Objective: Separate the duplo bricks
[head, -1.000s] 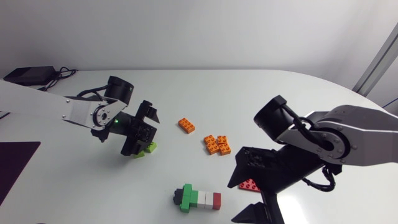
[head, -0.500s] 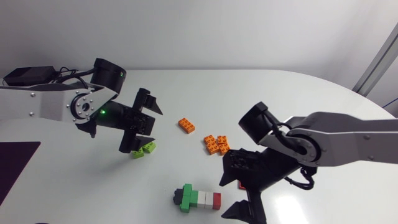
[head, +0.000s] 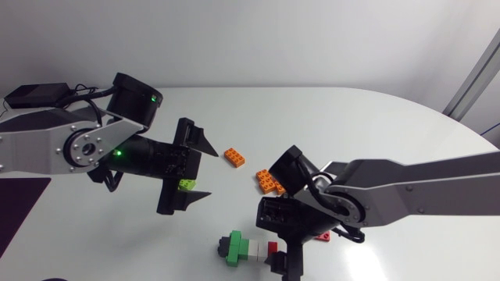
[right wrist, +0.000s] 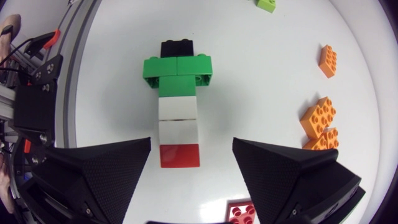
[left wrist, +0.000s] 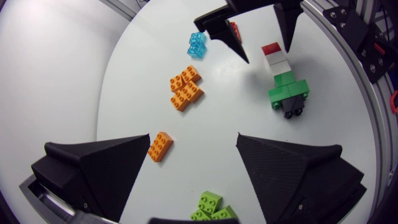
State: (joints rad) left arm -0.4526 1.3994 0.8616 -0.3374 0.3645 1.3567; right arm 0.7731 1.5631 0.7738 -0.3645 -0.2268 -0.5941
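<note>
the left jaws are hanging wide open and empty above the lime brick [head: 187,185]; past the orange brick [head: 234,157] and orange cluster [head: 269,181], the joined stack [head: 248,248] is lying on the desk [head: 367,125], its red end [right wrist: 180,155] sitting between the right jaws, also gaping wide and gripping nothing. closing on that end alone is risking dragging the whole stack unsplit or skidding it aside. no container is showing; bricks are lying loose.

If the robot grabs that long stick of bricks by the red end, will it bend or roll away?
Probably no bending: the brick stick looks like hard plastic blocks. It lies flat on square sides, so it should slide, not roll. Lifted by the red brick alone, a joint might pop apart, since the green and black end looks bulkier.
</note>
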